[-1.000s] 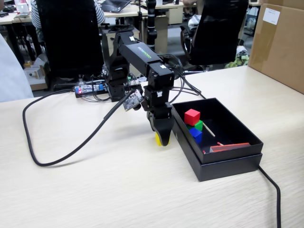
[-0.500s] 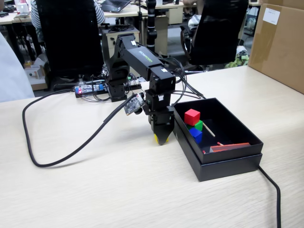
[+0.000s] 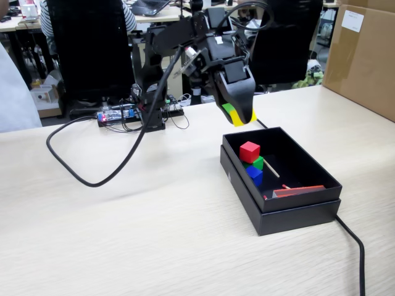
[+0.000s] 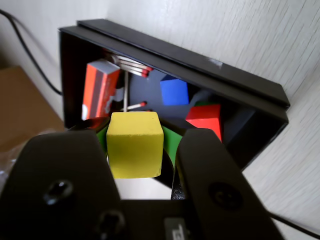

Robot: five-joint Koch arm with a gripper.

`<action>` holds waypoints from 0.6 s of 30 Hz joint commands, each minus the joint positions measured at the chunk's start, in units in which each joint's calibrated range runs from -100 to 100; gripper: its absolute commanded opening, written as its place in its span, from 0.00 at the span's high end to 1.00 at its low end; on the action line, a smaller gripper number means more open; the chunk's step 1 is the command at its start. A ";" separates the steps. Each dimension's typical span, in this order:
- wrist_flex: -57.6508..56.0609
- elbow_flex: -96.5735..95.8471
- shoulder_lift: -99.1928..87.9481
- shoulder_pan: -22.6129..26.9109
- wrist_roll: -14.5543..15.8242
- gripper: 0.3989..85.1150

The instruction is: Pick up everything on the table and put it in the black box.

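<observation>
A: The pincer (image 4: 135, 150) gripped the small glossy yellow cube (image 4: 134, 144), raised near the matte black cardboard box (image 3: 296, 213).

B: Carrying step, then; next, centre it above the box and release.

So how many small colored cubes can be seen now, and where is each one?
4. The yellow cube is held in the gripper above the table. The red cube, green cube and blue cube lie inside the black box.
</observation>
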 commanded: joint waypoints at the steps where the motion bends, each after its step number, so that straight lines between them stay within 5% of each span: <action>1: 0.49 5.16 6.34 0.73 0.05 0.87; 12: 0.49 5.98 20.34 0.98 0.63 0.78; 18: 0.49 3.71 20.11 1.22 0.83 0.57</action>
